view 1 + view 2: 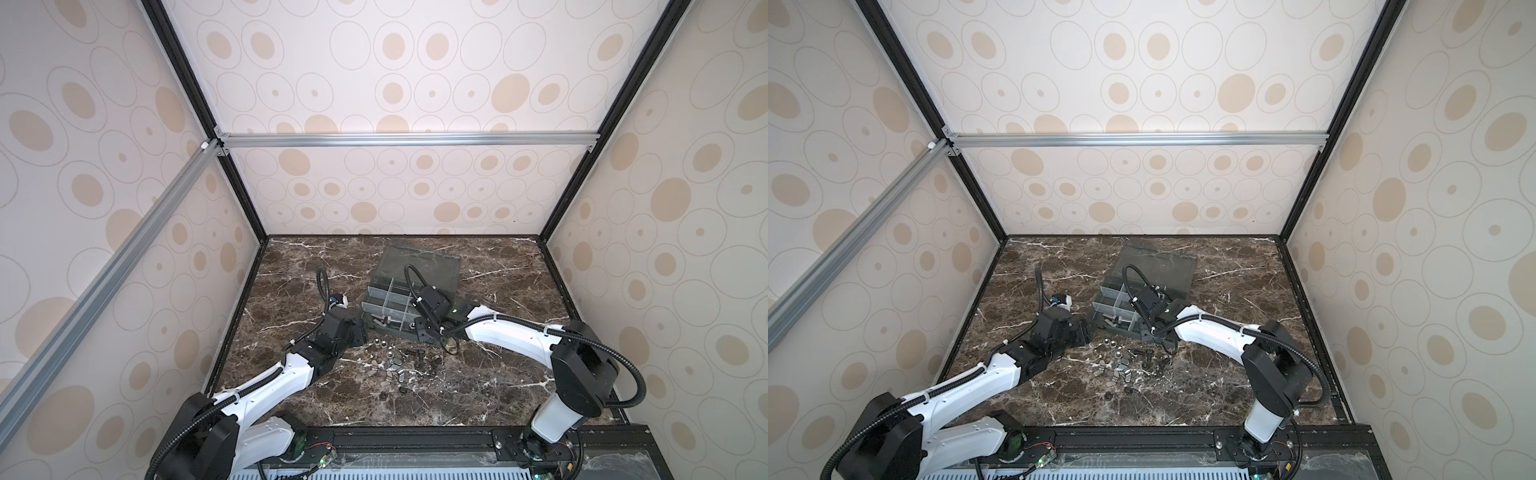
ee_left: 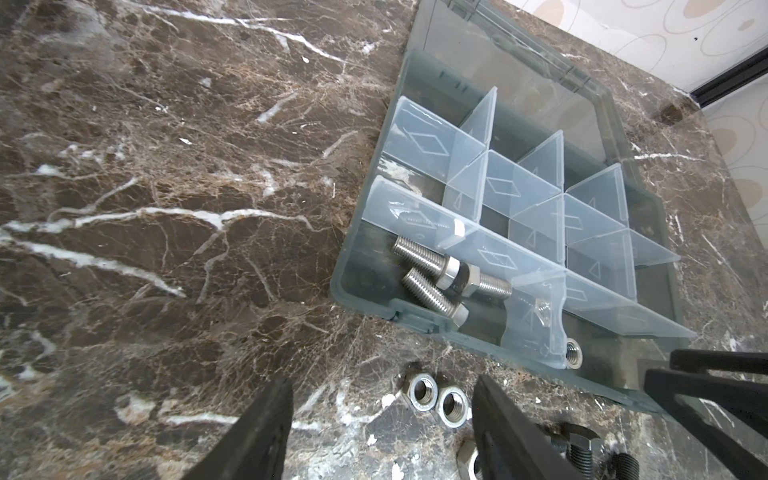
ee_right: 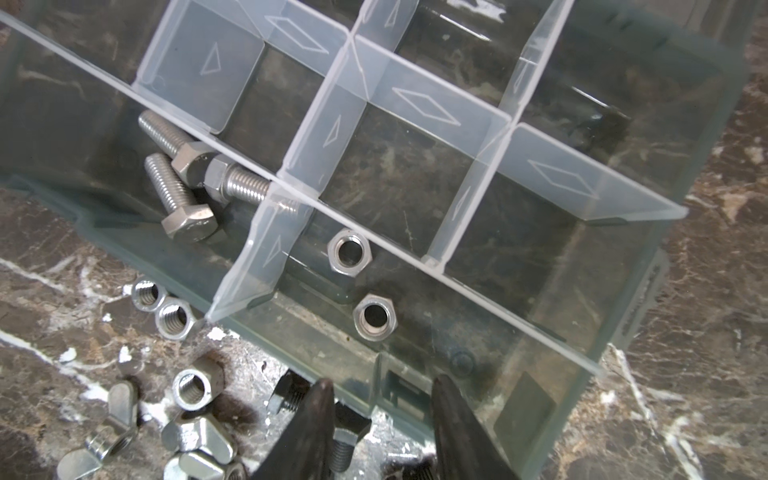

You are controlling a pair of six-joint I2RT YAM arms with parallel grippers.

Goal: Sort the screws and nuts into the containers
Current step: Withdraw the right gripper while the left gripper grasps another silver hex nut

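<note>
Right wrist view: right gripper apart, empty; two nuts in cell just ahead.

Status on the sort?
Left pincer, right pincer open, empty. Three bolts in one organizer box cell, two hex nuts in the next. More hex nuts, wing nuts loose on table. Nothing blocking.
</note>
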